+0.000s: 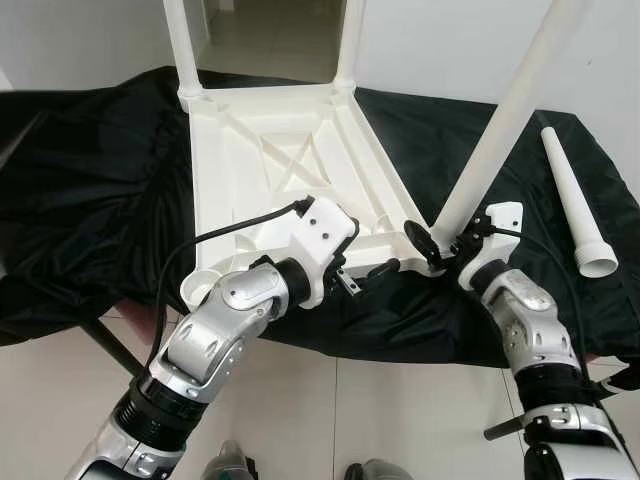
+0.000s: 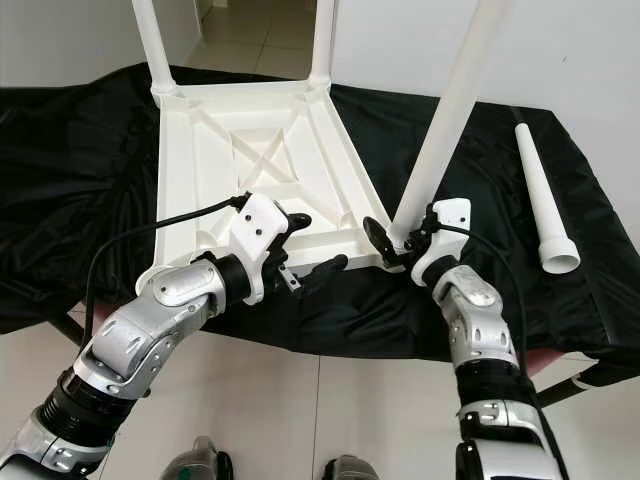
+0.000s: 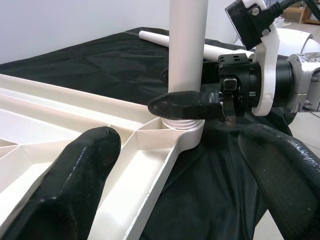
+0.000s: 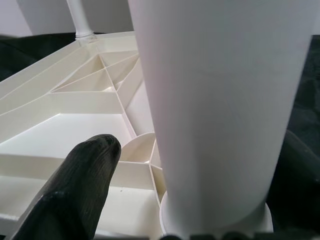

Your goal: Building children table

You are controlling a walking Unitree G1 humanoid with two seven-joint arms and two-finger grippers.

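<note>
Fingers of the right gripper (image 1: 437,246) open around the base of a white table leg (image 1: 497,130), right where it enters the near-right corner socket of the upturned white tabletop (image 1: 280,150). Left gripper (image 1: 372,275) fingers released, spread beside the tabletop's near rim, just left of that socket. Tabletop lies underside up on the black-draped surface (image 1: 90,200), ribs showing, two legs (image 1: 182,45) already standing in the far corners. That leg's long axis runs straight up. Spare leg (image 1: 575,200) lies flat by the surface's right edge, wide end toward the near edge. Hollow plastic: probably light, stiff, slick; best held low near the socket, tabletop steadied at its rim.
</note>
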